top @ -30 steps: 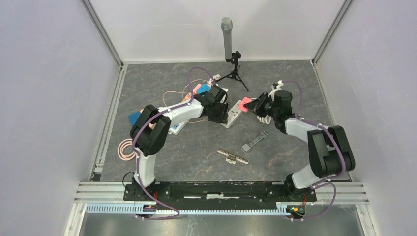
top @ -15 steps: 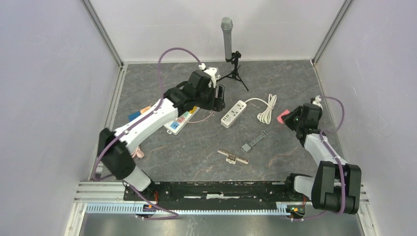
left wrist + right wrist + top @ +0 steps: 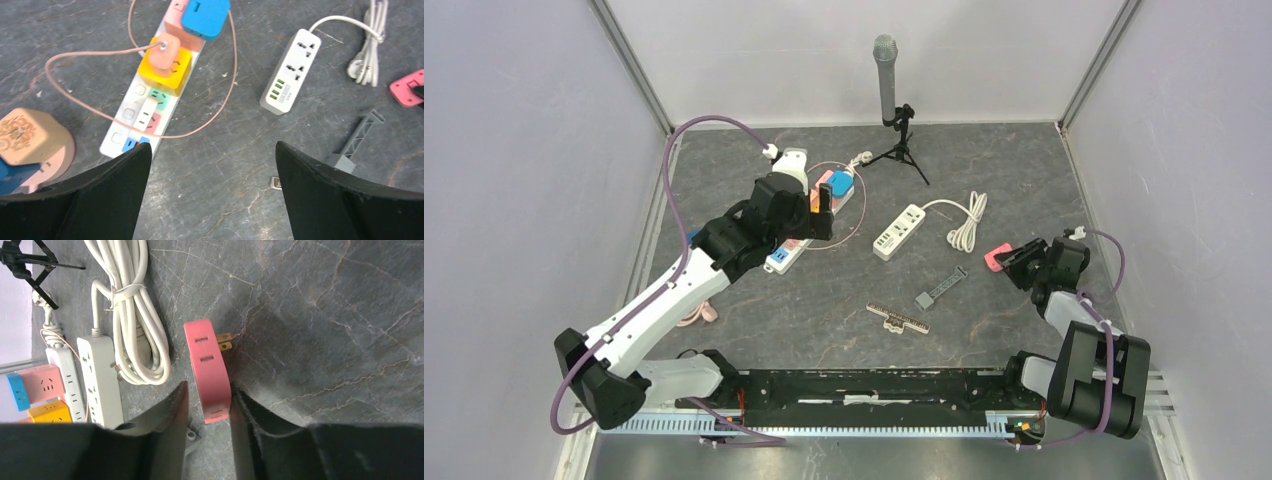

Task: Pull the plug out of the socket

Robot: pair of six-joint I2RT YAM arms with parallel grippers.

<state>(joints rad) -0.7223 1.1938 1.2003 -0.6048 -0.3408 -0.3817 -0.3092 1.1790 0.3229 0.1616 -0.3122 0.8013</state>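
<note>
The pink plug (image 3: pixel 997 258) is off the socket and sits at the right of the table, its two prongs (image 3: pixel 225 341) bare. The socket, a white power strip (image 3: pixel 898 231), lies in the middle with nothing plugged into it. My right gripper (image 3: pixel 1016 262) straddles the plug (image 3: pixel 209 372). It is open: the right finger touches the plug and a gap shows at the left finger. My left gripper (image 3: pixel 823 198) hangs wide open and empty above a colourful power strip (image 3: pixel 809 225). In the left wrist view the left gripper (image 3: pixel 212 145) has bare table between its fingers, with the socket (image 3: pixel 290 75) beyond.
A microphone on a tripod (image 3: pixel 886 75) stands at the back. The socket's coiled white cord (image 3: pixel 967 222) lies beside it. A grey bracket (image 3: pixel 939 288) and a toothed strip (image 3: pixel 898 318) lie in front. The colourful strip carries blue (image 3: pixel 205 17) and yellow (image 3: pixel 165 67) cube adapters.
My right gripper carried the pink plug off the socket to the right and nearer, then loosened its jaws. My left gripper let go of the socket, drew back left and opened wide.
</note>
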